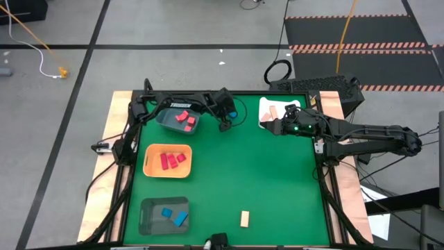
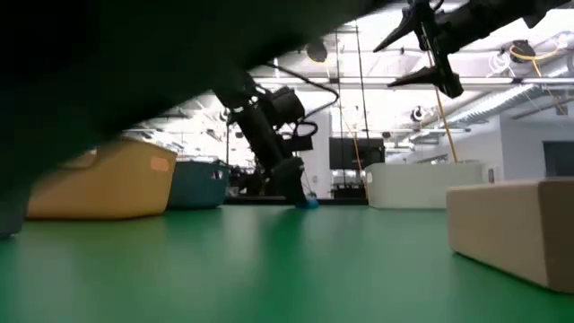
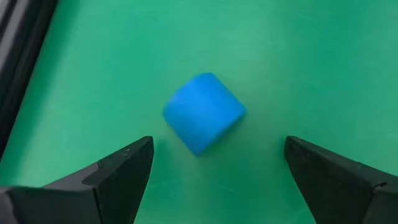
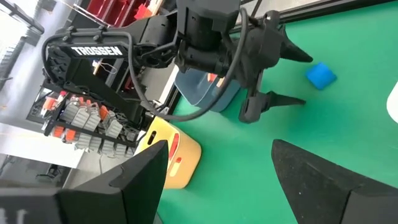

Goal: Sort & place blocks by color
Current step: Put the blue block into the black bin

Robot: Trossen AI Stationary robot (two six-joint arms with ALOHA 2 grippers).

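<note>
Near the bench's far edge, the left end effector [image 3: 211, 171] spreads wide around a blue block [image 3: 204, 112], ready to grab it.

The tan block [image 2: 516, 229] is cut off at the low view's edge.

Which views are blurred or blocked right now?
Low view: a dark out-of-focus mass fills the upper left, and the tan block near the lens is soft. Left wrist view: the blue block is blurred between the open left gripper. High view: sharp, evenly lit.
</note>
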